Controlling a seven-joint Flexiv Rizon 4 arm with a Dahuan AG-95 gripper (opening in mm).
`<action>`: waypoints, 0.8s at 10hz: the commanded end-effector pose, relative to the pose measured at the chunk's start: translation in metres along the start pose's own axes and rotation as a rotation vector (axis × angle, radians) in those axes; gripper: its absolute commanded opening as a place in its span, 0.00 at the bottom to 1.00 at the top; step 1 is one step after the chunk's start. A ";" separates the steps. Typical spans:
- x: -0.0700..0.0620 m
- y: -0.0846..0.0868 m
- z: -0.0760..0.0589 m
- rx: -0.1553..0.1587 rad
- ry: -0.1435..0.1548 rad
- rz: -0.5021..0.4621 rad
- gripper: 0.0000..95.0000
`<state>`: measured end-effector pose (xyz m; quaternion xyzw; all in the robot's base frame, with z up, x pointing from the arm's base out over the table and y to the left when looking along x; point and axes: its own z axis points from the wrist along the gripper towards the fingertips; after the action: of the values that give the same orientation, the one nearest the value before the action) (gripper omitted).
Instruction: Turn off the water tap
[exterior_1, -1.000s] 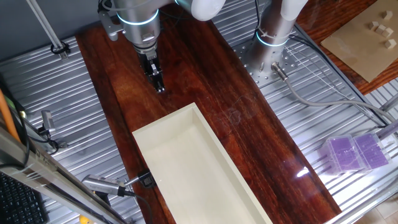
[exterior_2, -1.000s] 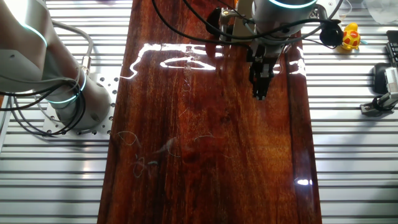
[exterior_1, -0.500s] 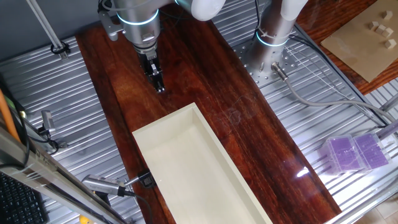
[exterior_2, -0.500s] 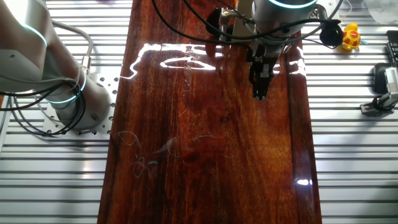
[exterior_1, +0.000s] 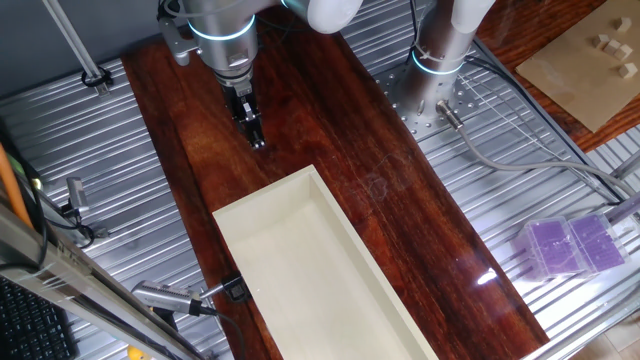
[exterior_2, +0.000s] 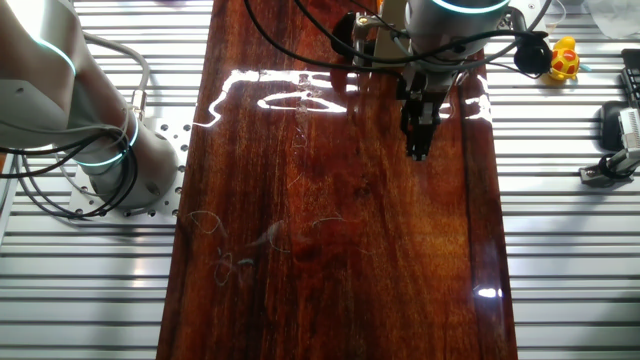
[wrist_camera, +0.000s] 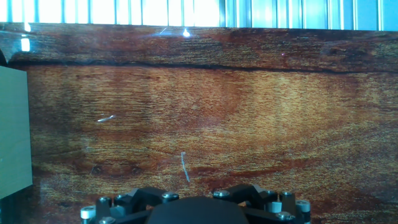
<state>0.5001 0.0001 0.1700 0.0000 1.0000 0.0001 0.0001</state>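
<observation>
No water tap shows clearly in any view. A small black clamp (exterior_1: 235, 289) with a metal rod (exterior_1: 165, 298) sits at the left edge of the wooden board, beside the cream tray; I cannot tell what it holds. My gripper (exterior_1: 257, 140) hangs point-down over the far part of the dark wooden board (exterior_1: 400, 200), its two black fingers wide open and empty. It also shows in the other fixed view (exterior_2: 417, 148). The hand view shows the gripper's black base and bare wood below.
A long cream tray (exterior_1: 300, 260) lies on the board in front of the gripper; its edge shows in the hand view (wrist_camera: 12, 130). A second robot base (exterior_1: 440, 50) stands to the right. A purple box (exterior_1: 570, 245) and cables lie on the ribbed metal table.
</observation>
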 end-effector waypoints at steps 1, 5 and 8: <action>0.000 0.000 0.000 0.000 0.000 0.000 1.00; 0.005 0.000 0.002 -0.008 0.004 -0.062 0.00; 0.005 0.000 0.002 -0.007 0.005 -0.060 0.00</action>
<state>0.4960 -0.0002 0.1679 -0.0300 0.9995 0.0042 -0.0020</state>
